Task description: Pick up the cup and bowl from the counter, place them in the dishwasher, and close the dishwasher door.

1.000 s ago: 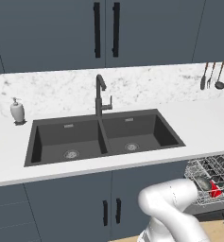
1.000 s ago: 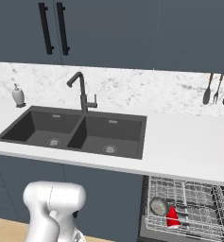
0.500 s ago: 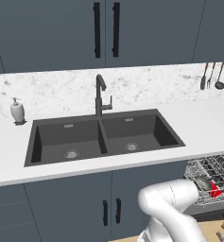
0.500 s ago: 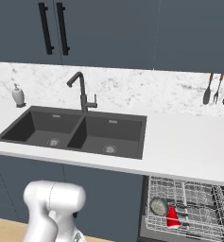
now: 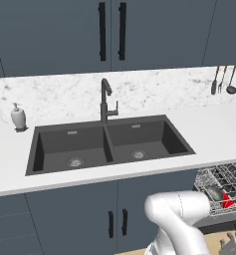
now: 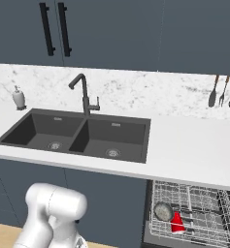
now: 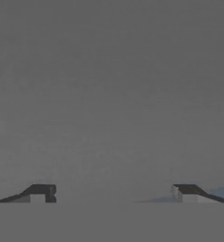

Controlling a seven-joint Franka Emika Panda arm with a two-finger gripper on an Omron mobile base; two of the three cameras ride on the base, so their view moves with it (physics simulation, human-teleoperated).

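The counter (image 5: 209, 134) runs the full width of both base views, a smooth white slab backed by a marbled white wall. Above it hang dark blue-grey cabinets (image 6: 111, 34) with black bar handles, and more cabinet doors of the same colour stand below it. Set into the slab is a dark grey double sink (image 6: 77, 138) with a black faucet (image 5: 106, 102) rising behind the divider between its two basins.

To the right of the sink and under the counter edge, the dishwasher (image 6: 194, 215) stands open with its silvery-white wire rack (image 6: 208, 206) pulled out. The white arm (image 5: 181, 221) bends low in front of the lower cabinets.

In the hand view a flat dark grey panel (image 7: 113, 94) lies close ahead of the gripper (image 7: 113, 193); it may be the dishwasher door, but that cannot be told for sure. The two dark finger tips (image 7: 40, 193) stand well apart with nothing between them, so the gripper is spread wide and holds nothing.

The bowl (image 6: 163, 211), dark grey with a lighter rim, sits tilted in the front left part of the rack. The cup (image 6: 177, 223), bright red, lies just beside it on its right, touching or nearly so.

A white soap bottle (image 5: 18, 117) stands on the counter left of the sink. Dark utensils (image 6: 222, 92) hang on the wall at the far right.
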